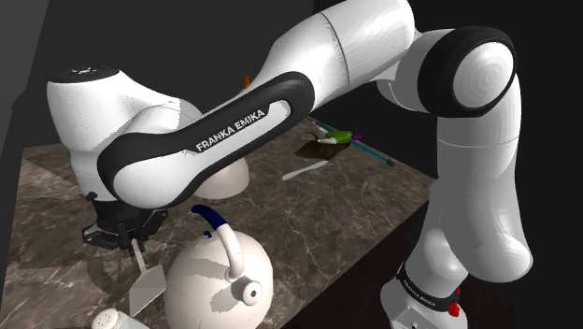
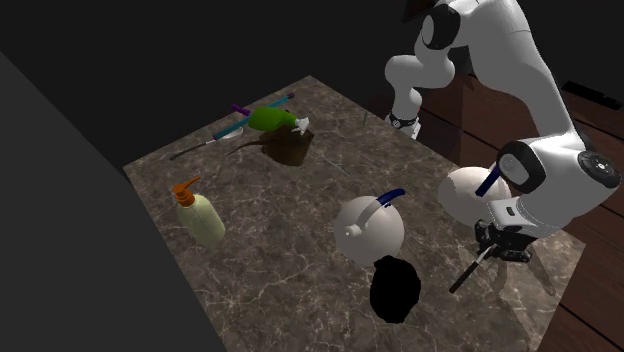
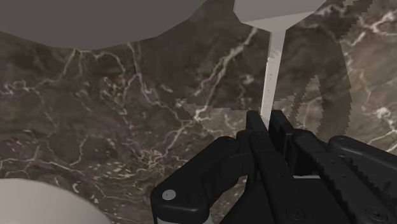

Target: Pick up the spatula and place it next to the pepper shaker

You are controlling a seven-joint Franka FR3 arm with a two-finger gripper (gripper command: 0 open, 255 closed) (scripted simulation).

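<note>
Jaws (image 3: 270, 121) closed on the thin pale handle of the spatula (image 3: 272, 76), both black fingers pressed against it partway along. In the wrist view the handle runs straight out from the jaws to a wider pale blade. In the shoulder view the spatula hangs from the jaws with its blade lowest, low over the dark, marble-patterned surface (image 1: 308, 224); whether the blade touches that surface cannot be told. The blade sits just beside a white kettle (image 1: 220, 280) with a dark blue handle. It is also near the pepper shaker (image 1: 117, 321), whose pale top shows at the shoulder view's bottom edge. The spatula and the shaker are apart, not touching. A white rounded object (image 1: 229, 178) stands on the surface beyond the jaws, partly covered by the white arm (image 1: 206, 140). Well apart, at the far end of the surface, lie a green item (image 1: 338, 137) on a brown one (image 1: 313, 150) and a thin blue-handled tool (image 1: 369, 150). A pale soap dispenser (image 2: 200, 215) with an orange pump lies near the second exterior view's left edge of the surface.
</note>
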